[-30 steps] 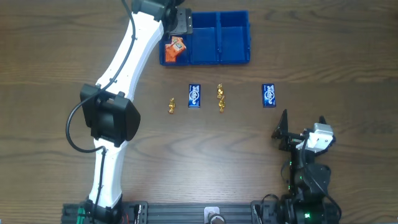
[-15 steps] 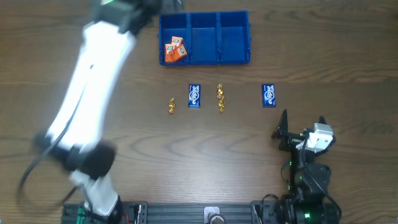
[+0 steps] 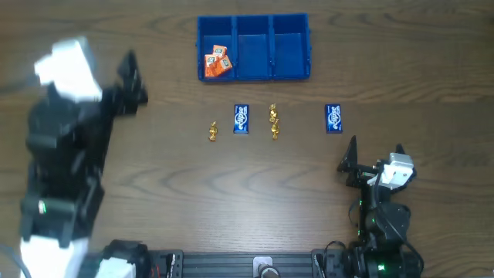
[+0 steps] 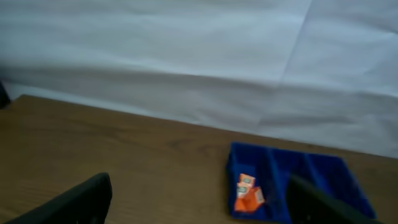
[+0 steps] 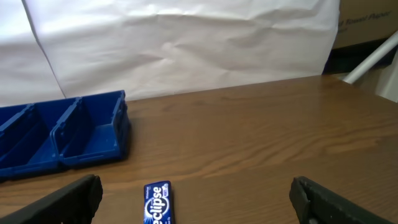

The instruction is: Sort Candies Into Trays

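A blue tray (image 3: pixel 253 72) with three compartments stands at the table's far middle. Orange candies (image 3: pixel 218 62) lie in its left compartment. In a row nearer me lie three gold candies (image 3: pixel 214 130) (image 3: pixel 273 113) (image 3: pixel 275 130) and two blue packets (image 3: pixel 241 118) (image 3: pixel 333 118). My left gripper (image 3: pixel 133 81) is lifted at the table's left, open and empty. From its wrist, between the left gripper (image 4: pixel 198 183) fingers, the tray (image 4: pixel 311 171) and orange candies (image 4: pixel 247 193) lie ahead. My right gripper (image 3: pixel 374 150) rests open near its base. It (image 5: pixel 194 183) faces a blue packet (image 5: pixel 157 202) and the tray (image 5: pixel 62 134).
White paper covers the wall behind the table. A cardboard box (image 5: pixel 367 25) stands past the far right corner. Bare wood lies around the row of candies and on both sides of the tray.
My left arm has swung back from over the tray's left compartment to the table's left side. The orange candies stay in the tray. The right arm has not moved.
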`<action>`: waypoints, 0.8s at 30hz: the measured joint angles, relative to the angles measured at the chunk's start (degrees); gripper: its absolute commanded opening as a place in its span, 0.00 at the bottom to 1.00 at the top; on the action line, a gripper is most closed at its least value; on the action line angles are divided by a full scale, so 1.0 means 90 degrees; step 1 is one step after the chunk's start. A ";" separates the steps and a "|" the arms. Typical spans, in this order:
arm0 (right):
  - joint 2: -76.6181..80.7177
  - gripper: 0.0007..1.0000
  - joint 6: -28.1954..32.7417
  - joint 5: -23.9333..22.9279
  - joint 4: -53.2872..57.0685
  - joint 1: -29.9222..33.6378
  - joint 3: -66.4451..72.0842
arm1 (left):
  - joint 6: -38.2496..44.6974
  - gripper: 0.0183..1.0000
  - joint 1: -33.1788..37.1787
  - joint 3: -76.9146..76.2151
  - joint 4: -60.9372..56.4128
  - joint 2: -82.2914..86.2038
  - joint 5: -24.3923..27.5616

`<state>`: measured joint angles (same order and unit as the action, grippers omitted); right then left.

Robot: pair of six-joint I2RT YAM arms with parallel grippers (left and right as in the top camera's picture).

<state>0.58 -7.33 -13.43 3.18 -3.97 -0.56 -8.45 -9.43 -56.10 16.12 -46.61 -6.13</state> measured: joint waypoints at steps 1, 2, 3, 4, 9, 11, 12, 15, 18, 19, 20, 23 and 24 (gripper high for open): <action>-0.0002 1.00 0.0000 -0.0010 0.0000 0.0000 0.0000 | 0.0124 0.90 0.0095 0.0415 -0.0083 0.0410 0.0029; 0.0000 1.00 0.0000 -0.0002 0.0000 0.0000 0.0000 | 0.0226 0.91 0.0165 0.0770 -0.0163 0.0797 0.0061; 0.0000 1.00 0.0000 -0.0007 0.0000 0.0000 0.0000 | 0.0296 0.91 0.0214 0.1032 -0.0245 0.1088 0.0102; 0.0000 1.00 0.0000 -0.0007 0.0000 0.0000 0.0000 | 0.0364 0.91 0.0270 0.1314 -0.0355 0.1430 0.0136; 0.0000 1.00 0.0000 -0.0010 0.0000 0.0000 0.0000 | 0.0593 0.97 0.0551 0.3043 -0.0908 0.2980 0.0240; 0.0000 1.00 0.0000 -0.0005 0.0000 0.0000 0.0000 | 0.0653 0.99 0.0614 0.3704 -0.1098 0.3317 0.0318; 0.0000 1.00 0.0000 -0.0005 -0.0002 0.0000 0.0000 | 0.0661 1.00 0.0622 0.3798 -0.1158 0.3359 0.0335; 0.0000 1.00 0.0000 -0.0002 0.0000 0.0000 0.0000 | 0.0687 1.00 0.0714 0.4772 -0.1673 0.3937 0.0559; -0.0002 1.00 0.0000 -0.0005 0.0000 0.0000 0.0000 | 0.0709 1.00 0.0789 0.5469 -0.2038 0.4500 0.0831; -0.0002 1.00 0.0000 -0.0005 0.0000 0.0000 0.0000 | 0.0716 1.00 0.0809 0.5676 -0.2137 0.4656 0.0911; 0.0000 1.00 0.0000 -0.0005 0.0000 0.0000 0.0000 | 0.0731 1.00 0.0833 0.5860 -0.2181 0.4794 0.0998; 0.0000 1.00 -0.0002 -0.0007 -0.0002 0.0000 0.0000 | 0.0755 1.00 0.0884 0.6164 -0.1865 0.5059 0.1197; -0.0007 1.00 0.0000 -0.0010 -0.0002 0.0000 0.0000 | 0.0758 1.00 0.0903 0.6164 -0.1814 0.5064 0.1253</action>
<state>0.51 -7.33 -13.52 3.16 -3.97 -0.56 -1.63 -1.30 -0.62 -0.21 -1.04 5.15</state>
